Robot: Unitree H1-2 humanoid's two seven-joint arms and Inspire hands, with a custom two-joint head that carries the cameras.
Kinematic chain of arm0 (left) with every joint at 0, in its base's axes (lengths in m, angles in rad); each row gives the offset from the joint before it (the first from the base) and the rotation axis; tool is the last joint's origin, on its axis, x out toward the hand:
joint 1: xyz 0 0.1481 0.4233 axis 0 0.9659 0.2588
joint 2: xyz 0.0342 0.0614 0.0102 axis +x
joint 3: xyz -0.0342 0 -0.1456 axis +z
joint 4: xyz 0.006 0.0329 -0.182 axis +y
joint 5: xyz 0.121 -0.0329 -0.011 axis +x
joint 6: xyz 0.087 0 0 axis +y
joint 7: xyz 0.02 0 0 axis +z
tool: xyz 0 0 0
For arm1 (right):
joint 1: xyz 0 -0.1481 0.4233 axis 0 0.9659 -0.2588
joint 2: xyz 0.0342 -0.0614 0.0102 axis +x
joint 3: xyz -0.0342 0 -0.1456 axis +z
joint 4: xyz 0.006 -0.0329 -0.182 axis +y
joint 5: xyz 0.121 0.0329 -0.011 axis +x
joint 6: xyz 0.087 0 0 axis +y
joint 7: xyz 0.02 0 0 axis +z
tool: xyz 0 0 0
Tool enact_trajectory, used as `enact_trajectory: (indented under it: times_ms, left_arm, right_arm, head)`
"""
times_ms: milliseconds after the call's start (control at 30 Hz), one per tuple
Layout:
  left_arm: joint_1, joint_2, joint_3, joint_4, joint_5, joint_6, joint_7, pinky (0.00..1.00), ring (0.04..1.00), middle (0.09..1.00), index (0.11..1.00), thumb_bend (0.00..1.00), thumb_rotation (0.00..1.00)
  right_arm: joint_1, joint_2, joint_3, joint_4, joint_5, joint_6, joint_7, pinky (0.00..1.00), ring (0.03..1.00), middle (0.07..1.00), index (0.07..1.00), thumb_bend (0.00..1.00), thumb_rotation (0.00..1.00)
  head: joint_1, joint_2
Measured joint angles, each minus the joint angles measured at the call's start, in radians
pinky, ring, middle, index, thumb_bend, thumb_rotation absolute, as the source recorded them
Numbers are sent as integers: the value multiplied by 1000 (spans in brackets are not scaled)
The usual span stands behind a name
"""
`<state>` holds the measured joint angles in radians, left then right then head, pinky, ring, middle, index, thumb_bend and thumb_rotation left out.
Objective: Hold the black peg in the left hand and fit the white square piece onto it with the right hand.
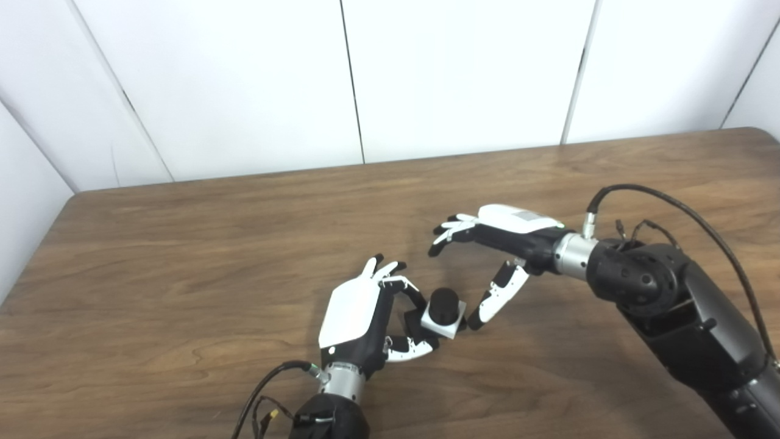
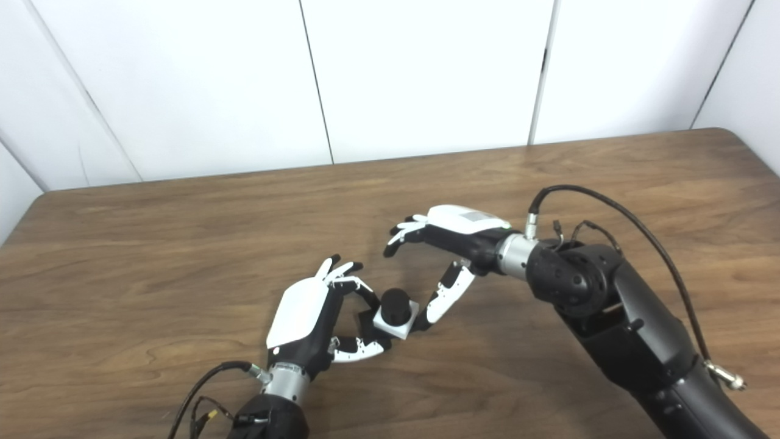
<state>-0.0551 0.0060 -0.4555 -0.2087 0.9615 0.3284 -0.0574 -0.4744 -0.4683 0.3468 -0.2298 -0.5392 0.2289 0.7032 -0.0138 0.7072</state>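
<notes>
My left hand (image 1: pixel 359 317) is at the lower middle of the table, its fingers and thumb curled around the dark base of the black peg (image 1: pixel 443 305). The peg's round top stands up through the white square piece (image 1: pixel 450 330), which sits around it. My right hand (image 1: pixel 499 241) is just right of it and open, fingers spread above the table. Its thumb (image 1: pixel 495 299) points down, with the tip at the white piece's right edge. The pair also shows in the right eye view: peg (image 2: pixel 396 303), white piece (image 2: pixel 400 330).
The wooden table (image 1: pixel 183 244) ends at a white panelled wall behind. A black cable (image 1: pixel 670 201) loops over my right forearm. Cables (image 1: pixel 268 390) hang by my left wrist.
</notes>
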Motion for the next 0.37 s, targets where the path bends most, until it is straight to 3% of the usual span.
enact_trajectory:
  times_ms: [267,367]
  left_arm:
    - [-1,0,0,0,3,6,-5,878,971,882,493,507,90]
    - [-3,0,1,0,3,7,-11,872,968,878,576,652,330]
  right_arm:
    - [2,-18,-30,-1,4,5,-1,857,992,931,761,1000,320]
    - [2,-22,-36,-1,4,5,-1,853,989,929,748,1000,322]
  head:
    - [-2,-3]
    - [0,-5]
